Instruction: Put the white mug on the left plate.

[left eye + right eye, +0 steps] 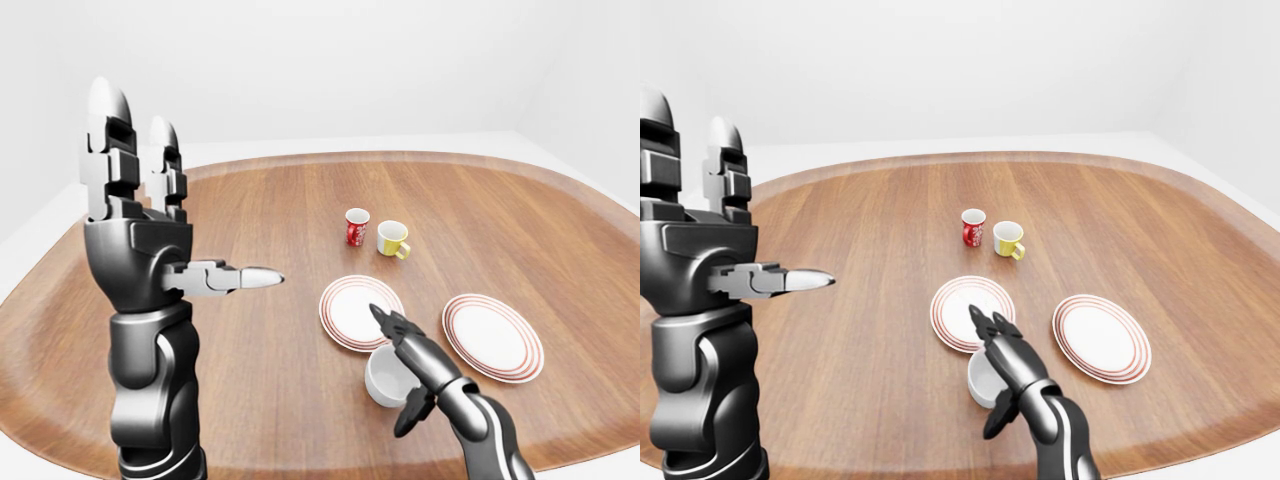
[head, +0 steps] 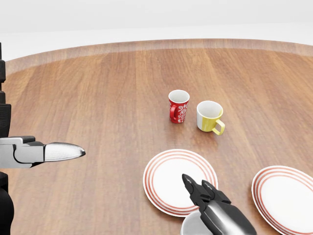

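Note:
The white mug (image 1: 380, 382) stands on the wooden table (image 1: 260, 200) just below the left plate (image 1: 350, 303), a white plate with red rings, in the left-eye view. My right hand (image 1: 393, 368) reaches over the mug. Its fingers (image 1: 395, 328) stretch across the mug's right side toward the plate, and its thumb hangs below the mug. The fingers look extended, not closed round it. My left hand (image 1: 195, 190) is raised upright at the left of the view, open and empty, far from the mug.
A second red-ringed plate (image 1: 492, 337) lies to the right of the left plate. A red patterned mug (image 1: 357, 227) and a yellow mug (image 1: 392, 238) stand side by side above the plates. The table's rounded edge runs along the top.

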Robot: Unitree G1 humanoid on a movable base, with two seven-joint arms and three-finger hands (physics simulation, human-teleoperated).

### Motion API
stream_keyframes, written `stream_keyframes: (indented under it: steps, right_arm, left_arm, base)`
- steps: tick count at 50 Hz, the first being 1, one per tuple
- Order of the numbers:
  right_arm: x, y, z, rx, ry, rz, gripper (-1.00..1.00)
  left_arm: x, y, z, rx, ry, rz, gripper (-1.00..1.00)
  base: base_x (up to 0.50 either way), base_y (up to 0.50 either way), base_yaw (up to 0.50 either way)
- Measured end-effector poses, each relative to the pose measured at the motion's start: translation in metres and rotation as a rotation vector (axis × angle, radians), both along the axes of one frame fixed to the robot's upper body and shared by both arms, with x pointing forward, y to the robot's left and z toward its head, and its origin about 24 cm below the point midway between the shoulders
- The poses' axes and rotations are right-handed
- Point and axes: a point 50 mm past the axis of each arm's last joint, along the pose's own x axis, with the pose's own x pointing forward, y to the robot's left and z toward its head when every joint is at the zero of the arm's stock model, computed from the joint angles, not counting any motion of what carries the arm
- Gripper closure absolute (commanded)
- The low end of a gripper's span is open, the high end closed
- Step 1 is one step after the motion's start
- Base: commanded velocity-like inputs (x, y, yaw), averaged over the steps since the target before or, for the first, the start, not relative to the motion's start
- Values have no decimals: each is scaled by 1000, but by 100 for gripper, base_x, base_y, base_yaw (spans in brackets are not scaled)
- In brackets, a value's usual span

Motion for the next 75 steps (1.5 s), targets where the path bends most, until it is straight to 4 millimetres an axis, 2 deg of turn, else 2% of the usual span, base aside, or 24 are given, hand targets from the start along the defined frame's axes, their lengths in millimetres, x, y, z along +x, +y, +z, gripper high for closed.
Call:
stream_keyframes:
  steps: [75]
  right_arm:
    - [13,-3,-22,-118,-6,13,-100]
  left_arm:
    - [-2,0,2,-4,-13,-2,-100]
  base:
    - [0,0,0]
